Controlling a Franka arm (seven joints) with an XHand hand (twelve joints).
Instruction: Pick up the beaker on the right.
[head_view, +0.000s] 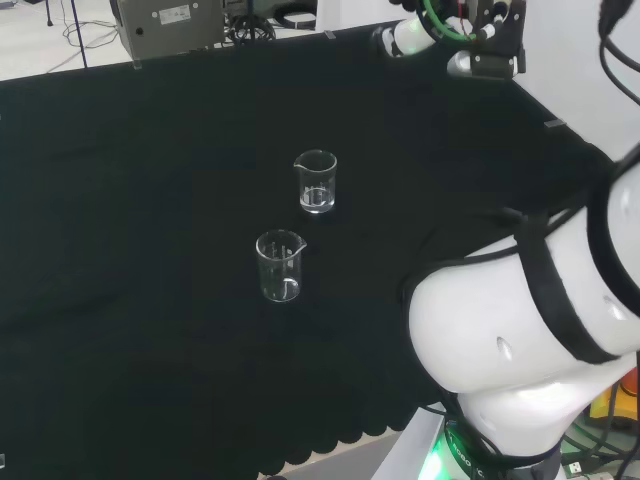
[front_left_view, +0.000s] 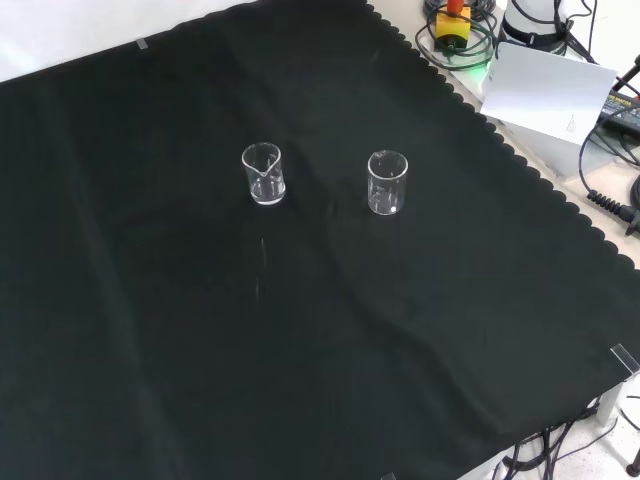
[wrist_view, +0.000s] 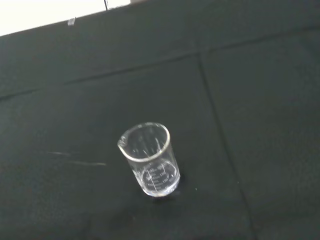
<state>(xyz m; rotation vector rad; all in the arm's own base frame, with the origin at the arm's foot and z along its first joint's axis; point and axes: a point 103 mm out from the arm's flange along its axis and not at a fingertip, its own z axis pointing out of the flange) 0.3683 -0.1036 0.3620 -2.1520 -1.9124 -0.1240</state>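
Two clear glass beakers stand upright on the black cloth, a little apart. In the head view one beaker (head_view: 315, 182) is farther off and the other beaker (head_view: 279, 266) is nearer and slightly left. In the front view they stand side by side, a left beaker (front_left_view: 263, 173) and a right beaker (front_left_view: 387, 183). The one farther off in the head view holds a little clear liquid; the other looks empty. The wrist view looks down on one beaker (wrist_view: 150, 160), its spout turned to one side; I cannot tell which of the two it is. The hand (head_view: 470, 50) hangs high at the head view's top right, well away from both beakers and holding nothing that I can see.
The arm's big white links (head_view: 520, 330) stand at the head view's lower right. Beyond the cloth's scalloped edge (front_left_view: 500, 140) in the front view lie cables, a white sheet (front_left_view: 545, 95) and a yellow and red device (front_left_view: 455, 20). A grey box (head_view: 165, 25) stands behind the bench.
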